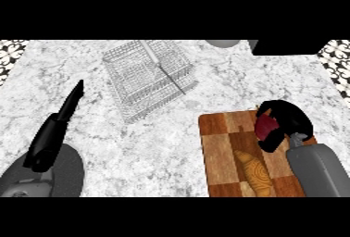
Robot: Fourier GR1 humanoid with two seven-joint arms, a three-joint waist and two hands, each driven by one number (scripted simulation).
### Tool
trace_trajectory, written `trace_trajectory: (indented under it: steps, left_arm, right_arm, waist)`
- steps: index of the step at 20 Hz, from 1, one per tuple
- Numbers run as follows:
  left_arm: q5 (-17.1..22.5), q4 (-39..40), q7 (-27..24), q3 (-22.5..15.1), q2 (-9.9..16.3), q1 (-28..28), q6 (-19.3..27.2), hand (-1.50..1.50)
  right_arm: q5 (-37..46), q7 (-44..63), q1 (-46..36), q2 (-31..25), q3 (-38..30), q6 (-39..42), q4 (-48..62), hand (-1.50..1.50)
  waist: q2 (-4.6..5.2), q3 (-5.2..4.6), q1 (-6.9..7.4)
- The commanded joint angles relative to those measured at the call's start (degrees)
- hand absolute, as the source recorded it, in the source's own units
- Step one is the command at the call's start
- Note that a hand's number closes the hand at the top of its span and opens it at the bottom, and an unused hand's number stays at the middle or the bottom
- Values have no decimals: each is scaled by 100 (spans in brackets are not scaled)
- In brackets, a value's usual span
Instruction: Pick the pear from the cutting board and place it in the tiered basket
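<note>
On the board (222, 152), the right hand (287, 121) curls round the dark red pear (265, 126). It looks light, firm and smooth, likely to slip, so hold its wide belly. The left hand (58, 127) rests open, well apart from the basket (147, 76)

Even, diffuse overhead lighting on the pale marbled worktop (205, 92); soft faint shadows beneath the wire basket (150, 76); no glare; black parts lose detail.
</note>
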Motion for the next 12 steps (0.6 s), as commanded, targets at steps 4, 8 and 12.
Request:
trace_trajectory:
  steps: [4, 8, 12]
  left_arm:
    - [-50, -2, 102, 160, 69, 225, 96, 0]
    - [-10, -91, 56, 196, 58, 319, 111, 0]
    - [-41, 23, -98, 119, 33, 478, 79, 0]
  right_arm:
    - [1351, 2586, 935, 481, -20, -1237, -797, 150]
    - [2106, 3762, 1273, 1121, 491, -1524, -1984, 150]
    - [2546, 4519, 1262, 1625, 1034, -1743, -3387, 150]
  waist:
    - [-204, -53, -513]
    - [-187, -38, -392]
    - [-178, -30, -347]
